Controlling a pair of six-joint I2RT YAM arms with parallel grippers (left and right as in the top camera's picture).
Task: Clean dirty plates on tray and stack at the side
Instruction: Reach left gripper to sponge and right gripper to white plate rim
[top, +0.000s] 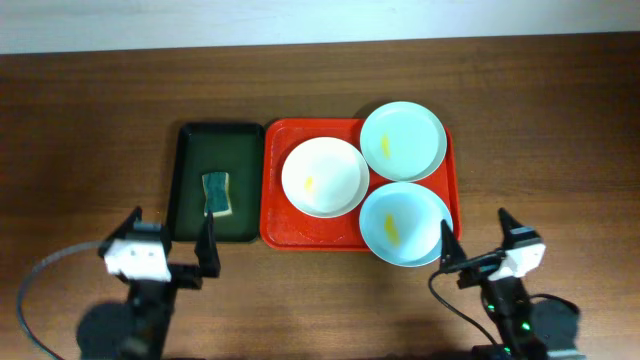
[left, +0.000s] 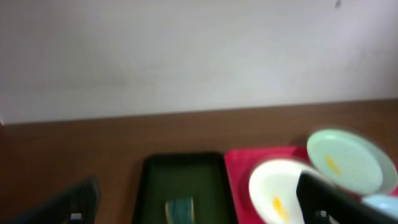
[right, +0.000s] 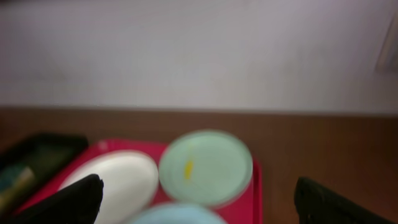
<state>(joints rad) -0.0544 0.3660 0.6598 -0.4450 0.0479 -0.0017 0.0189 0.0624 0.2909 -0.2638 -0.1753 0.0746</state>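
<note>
Wood table (top: 560, 120) left open at both sides, sponge (top: 217, 194) laid in green tray (top: 190, 150), red tray (top: 300, 235) set just beside, loaded with white plate (top: 325, 177), far blue-green plate (top: 403, 141) and near blue-green plate (top: 405, 223), the latter overhanging the front rim, left gripper (top: 170, 228) and right gripper (top: 476, 235) spread wide, nothing gripped.

Left hand (top: 170, 233) spread wide, empty; right hand (top: 477, 238) likewise.

Dark wood-grain desk (top: 80, 120), pale wall beyond its far edge. Two trays lie flat mid-desk, side by side, edges meeting or nearly so: dark green tray (top: 225, 150) on left, larger red tray (top: 300, 232) on right.
</note>
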